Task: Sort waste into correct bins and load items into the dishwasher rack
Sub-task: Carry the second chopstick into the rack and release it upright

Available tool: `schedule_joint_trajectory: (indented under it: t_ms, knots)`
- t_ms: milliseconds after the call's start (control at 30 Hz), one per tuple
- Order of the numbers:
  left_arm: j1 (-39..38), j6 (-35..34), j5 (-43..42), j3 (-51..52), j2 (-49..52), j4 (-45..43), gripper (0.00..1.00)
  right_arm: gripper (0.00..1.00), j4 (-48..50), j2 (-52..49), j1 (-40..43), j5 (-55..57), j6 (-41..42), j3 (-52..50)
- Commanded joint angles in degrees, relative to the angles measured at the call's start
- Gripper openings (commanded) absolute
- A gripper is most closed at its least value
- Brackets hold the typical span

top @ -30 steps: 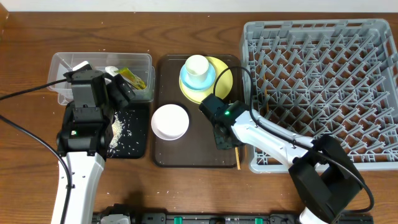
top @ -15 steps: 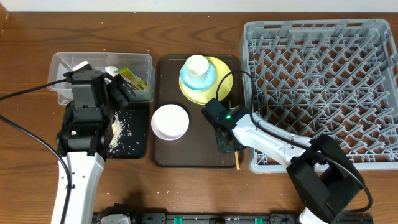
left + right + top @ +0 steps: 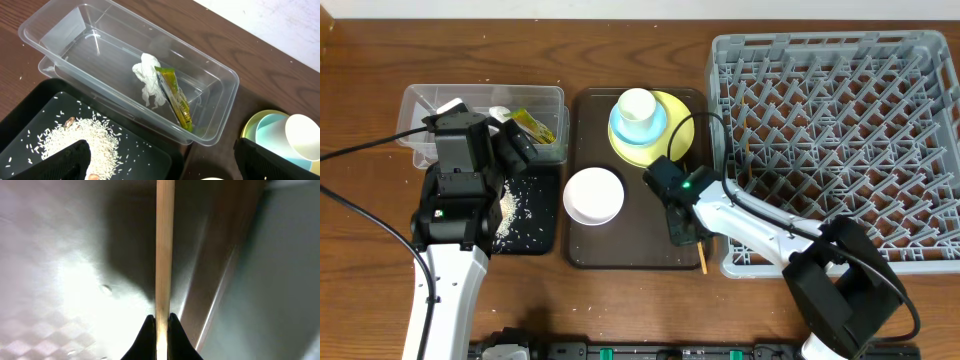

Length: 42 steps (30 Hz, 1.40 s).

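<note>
My right gripper [image 3: 686, 230] is shut on a thin wooden chopstick [image 3: 164, 245] low over the right edge of the brown tray; its front end shows in the overhead view [image 3: 701, 257]. My left gripper [image 3: 162, 167] is open and empty above the black tray [image 3: 145, 150], which holds rice scraps [image 3: 80, 137]. The clear tub [image 3: 60, 30] holds the white tissue [image 3: 147, 80] and the snack wrapper [image 3: 175, 97]. The white cup [image 3: 636, 105] sits in the blue bowl [image 3: 620, 132] on the yellow plate [image 3: 682, 125]. The white bowl [image 3: 593, 195] stands on the brown tray. The grey rack [image 3: 720, 60] is at the right.
The dark brown serving tray [image 3: 640, 245] lies between the bins and the rack. A thin wooden stick [image 3: 747, 160] stands among the pegs at the rack's left side. My right arm stretches across the rack's front left corner.
My right gripper has shifted slightly toward the front of the tray along the chopstick. The left arm has not moved.
</note>
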<state>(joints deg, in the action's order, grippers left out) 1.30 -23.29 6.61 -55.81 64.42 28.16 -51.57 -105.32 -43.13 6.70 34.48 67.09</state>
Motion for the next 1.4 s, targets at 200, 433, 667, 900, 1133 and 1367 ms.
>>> schedule_joint_trajectory:
  t_ms: [200,433,667,900,1133,1367]
  knots:
    - [0.2,0.7,0.5,-0.7,0.0,0.1,0.94,0.01,-6.4,10.6,4.9,6.1,-3.1,10.8]
    - [0.2,0.7,0.5,-0.7,0.0,0.1,0.94,0.01,-6.2,17.2,15.4,9.2,-10.9,11.7]
    - [0.2,0.7,0.5,-0.7,0.0,0.1,0.94,0.01,-2.0,16.9,27.1,4.2,-25.3,11.7]
    - [0.2,0.7,0.5,-0.7,0.0,0.1,0.94,0.01,2.5,15.6,32.5,1.2,-25.2,11.7]
    - [0.2,0.7,0.5,-0.7,0.0,0.1,0.94,0.01,5.1,11.4,32.8,-0.4,-25.3,11.7]
    - [0.2,0.7,0.5,-0.7,0.0,0.1,0.94,0.01,7.3,6.3,32.8,-0.3,-25.3,11.7]
